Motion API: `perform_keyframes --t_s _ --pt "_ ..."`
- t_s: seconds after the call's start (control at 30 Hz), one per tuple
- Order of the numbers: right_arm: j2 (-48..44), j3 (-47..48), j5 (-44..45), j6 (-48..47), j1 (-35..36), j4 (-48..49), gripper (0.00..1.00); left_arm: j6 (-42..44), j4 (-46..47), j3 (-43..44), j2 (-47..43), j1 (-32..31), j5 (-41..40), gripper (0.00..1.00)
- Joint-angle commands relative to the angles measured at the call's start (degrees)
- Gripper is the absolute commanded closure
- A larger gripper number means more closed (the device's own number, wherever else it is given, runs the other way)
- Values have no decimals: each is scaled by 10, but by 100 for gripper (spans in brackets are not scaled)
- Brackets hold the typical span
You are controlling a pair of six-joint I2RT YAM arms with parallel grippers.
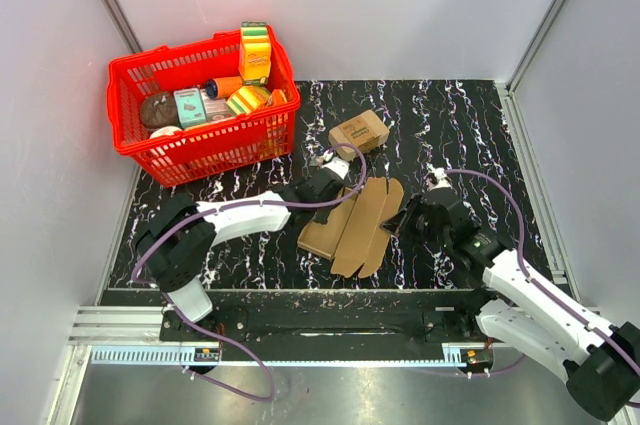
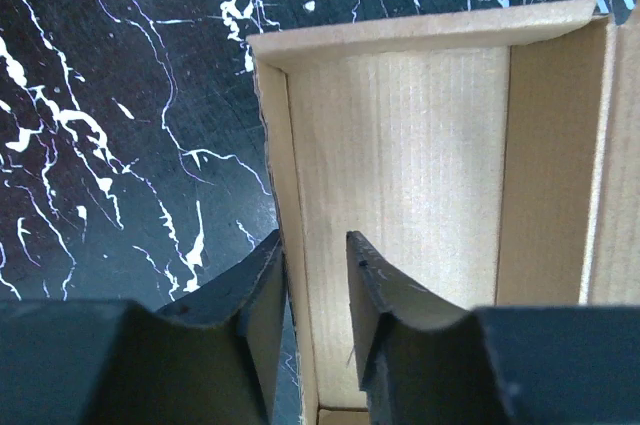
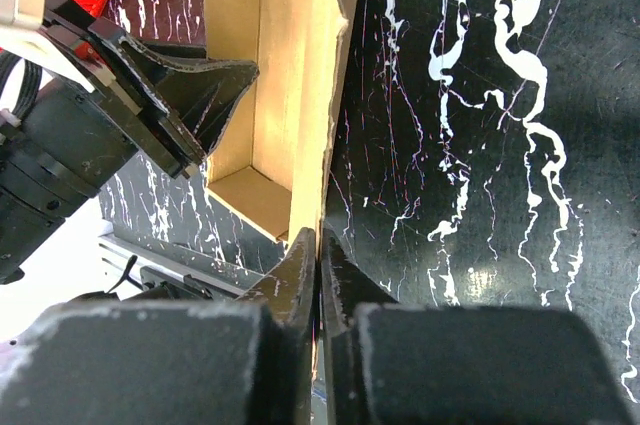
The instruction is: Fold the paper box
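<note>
The paper box [image 1: 352,223] lies half-formed in the middle of the black marbled table [image 1: 470,135], directly between the two arms. Its long axis runs roughly from near to far, slanting a little to the far right. Part of it is already a shallow tray with raised walls, and the rest lies as loose panels.

The right gripper [image 3: 319,245] is pinched closed on the thin edge of one long panel. That panel stands upright, with the tray on the side facing the other arm. The left gripper [image 2: 315,257] straddles the opposite long wall with its jaws slightly parted, one finger inside the tray and one outside — around the wall, apparently not clamping it.

Both arms are at the box, but only the right has a hold. The upright panel's hinge runs along the long axis, so the next move probably tips it leftward over the tray.

Beyond sit a small printed carton [image 1: 360,131] and a red basket [image 1: 128,140] — well apart.
</note>
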Motion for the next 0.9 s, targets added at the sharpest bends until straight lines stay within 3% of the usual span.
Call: perform_keyframes --t_s 0.0,0.17,0.33,0.5,0.63,0.87 --pt "2 28 -3 -16 3 19 97 -3 11 37 -13 -1 12 62" --pt "7 56 15 -37 3 -10 100 1 -20 67 -41 0 12 52" --pt "25 136 70 -114 3 -105 100 20 -63 114 -106 11 17 44" --pt "77 234 76 -197 3 -232 100 33 -74 154 -159 75 85 41" --pt "118 293 61 -250 1 -315 100 50 -71 171 -137 126 124 37" --pt "177 357 79 -305 1 -398 100 54 -57 230 -26 159 167 34"
